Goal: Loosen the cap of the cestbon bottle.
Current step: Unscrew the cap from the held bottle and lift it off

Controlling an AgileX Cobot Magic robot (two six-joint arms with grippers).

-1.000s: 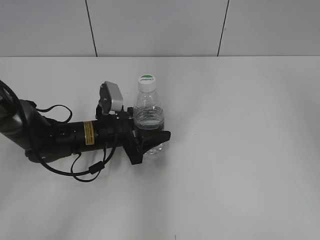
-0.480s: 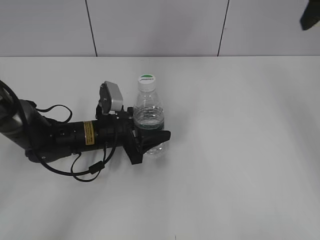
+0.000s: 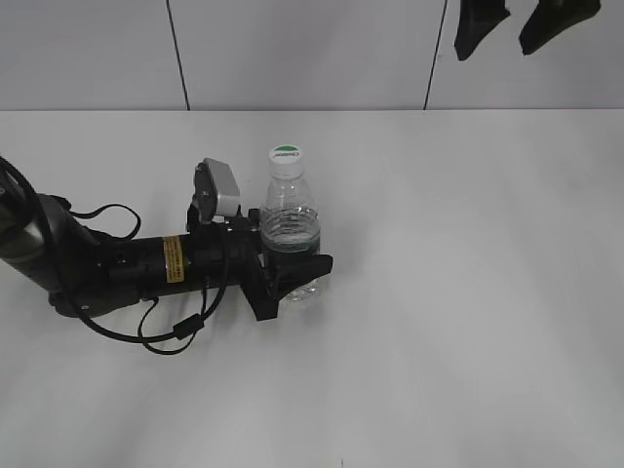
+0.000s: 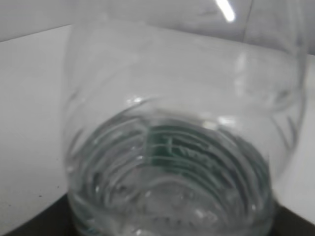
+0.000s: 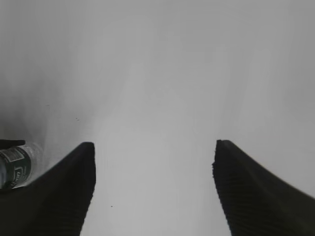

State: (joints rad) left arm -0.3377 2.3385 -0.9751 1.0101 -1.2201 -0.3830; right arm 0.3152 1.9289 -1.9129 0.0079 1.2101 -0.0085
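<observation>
Exterior view: the right claw [image 3: 514, 26] is cut off by the top edge of the frame, so only its 2 dark fingertips show, far and right, above the bench [image 3: 468, 292]. The left claw [image 3: 292, 273] partly hides the cestbon bottle [image 3: 291, 229], which stands upright left of the bench's centre. Left wrist view: the bottle [image 4: 182, 147] fills the frame, blurred; its green label is legible only as a distorted patch seen through the clear wall, and the claw's dark fingers show at the bottom corners.

Count: 1 bottle, 1 cap [image 3: 287, 156], 2 arms, 2 claws. The white cap with its green top sits on the bottle's neck.

Pose: the left arm lies low and nearly horizontal along the bench, reaching rightward, its claw clamped around the bottle's lower body at the label band. Right wrist view: the right claw [image 5: 153, 189] is spread wide and holds nothing, looking down at bare bench, with the bottle [image 5: 15, 167] at the left edge, well apart.
</observation>
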